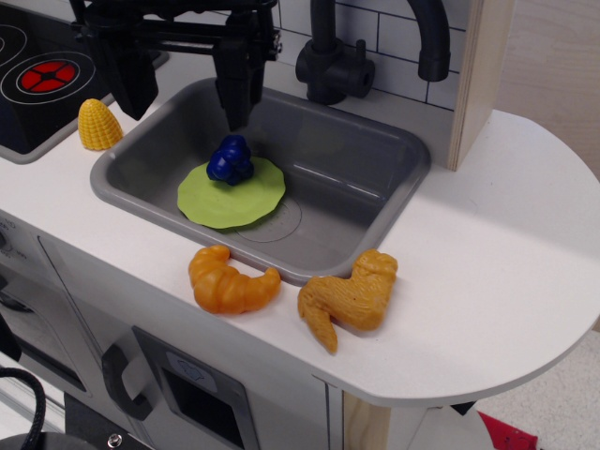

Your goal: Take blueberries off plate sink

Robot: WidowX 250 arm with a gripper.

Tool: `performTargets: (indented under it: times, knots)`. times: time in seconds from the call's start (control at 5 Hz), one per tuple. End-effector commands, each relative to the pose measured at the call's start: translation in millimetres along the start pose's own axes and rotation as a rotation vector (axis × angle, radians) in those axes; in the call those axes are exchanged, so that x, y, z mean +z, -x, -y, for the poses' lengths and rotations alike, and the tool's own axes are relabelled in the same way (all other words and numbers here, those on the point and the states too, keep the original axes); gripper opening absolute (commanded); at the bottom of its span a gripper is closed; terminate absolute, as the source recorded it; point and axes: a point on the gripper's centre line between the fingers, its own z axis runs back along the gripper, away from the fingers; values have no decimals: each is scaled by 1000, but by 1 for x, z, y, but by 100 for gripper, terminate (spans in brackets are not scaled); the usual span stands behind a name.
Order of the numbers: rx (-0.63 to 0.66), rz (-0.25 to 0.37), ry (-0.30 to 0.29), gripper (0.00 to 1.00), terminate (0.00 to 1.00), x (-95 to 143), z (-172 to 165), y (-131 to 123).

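Observation:
The dark-blue blueberries (230, 160) sit on the back part of the lime-green plate (239, 199). The plate lies flat on the floor of the grey sink (361, 155), toward its left side. My black gripper (185, 97) hangs above the sink's back left edge, open and empty. Its right finger (234, 94) points down well above the level of the blueberries without touching them. Its left finger (134, 86) is over the counter beside the sink's left rim.
A yellow corn cob (97, 125) stands left of the sink by the black stove top (37, 80). An orange croissant (231, 281) and a fried chicken piece (352, 295) lie on the counter in front of the sink. A black faucet (336, 56) rises behind it.

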Motion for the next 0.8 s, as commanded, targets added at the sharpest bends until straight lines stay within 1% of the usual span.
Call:
performTargets:
  times: [0.0,0.2,0.4,0.6]
  knots:
    - [0,0,0,100,0,0,0,0]
    - [56,64,-46,100,0,-13,-12,-24]
    - [95,97,-55,100,0,-30,-27,-49]
    - [128,162,-69,100,0,-44,-38,-75]
